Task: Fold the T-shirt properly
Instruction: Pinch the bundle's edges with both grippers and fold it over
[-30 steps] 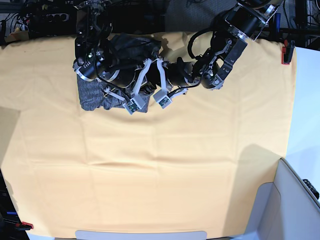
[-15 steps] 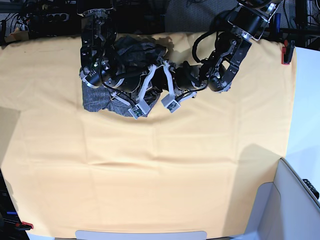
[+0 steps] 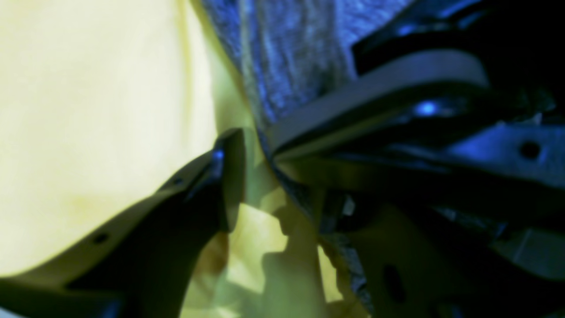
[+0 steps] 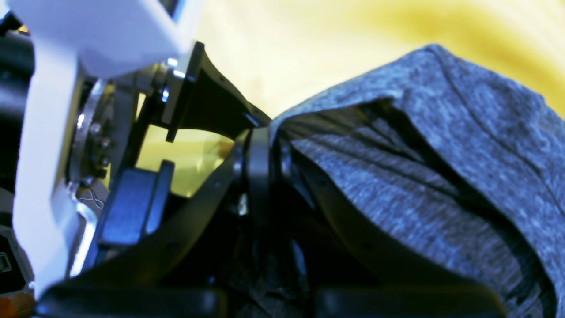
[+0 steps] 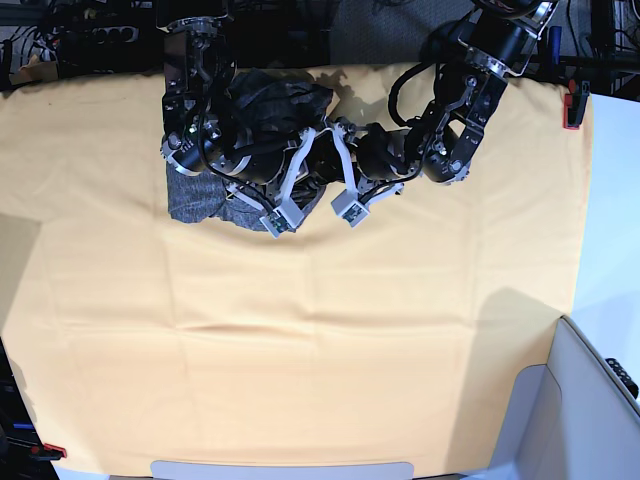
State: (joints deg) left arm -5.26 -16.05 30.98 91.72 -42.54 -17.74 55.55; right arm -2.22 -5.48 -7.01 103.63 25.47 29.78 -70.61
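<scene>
The dark heather-grey T-shirt (image 5: 195, 195) lies bunched at the back left of the yellow-orange table cloth (image 5: 320, 330), mostly hidden under both arms. My right gripper (image 4: 260, 141) is shut on a fold of the T-shirt (image 4: 441, 154), which drapes away from its tips. In the base view it sits over the shirt's right edge (image 5: 305, 172). My left gripper (image 3: 251, 163) faces it closely (image 5: 326, 166). Its jaws stand a little apart, with cloth showing between them and the T-shirt's edge (image 3: 291, 53) running along the right finger (image 3: 375, 92).
A red clamp (image 5: 572, 105) holds the cloth at the back right edge, and another (image 5: 50, 452) at the front left corner. A pale grey bin (image 5: 590, 400) stands at the front right. Cables and gear line the back edge.
Both arms have shifted right and slightly toward the front together, staying tip to tip. The shirt's near edge has moved a little with them.
</scene>
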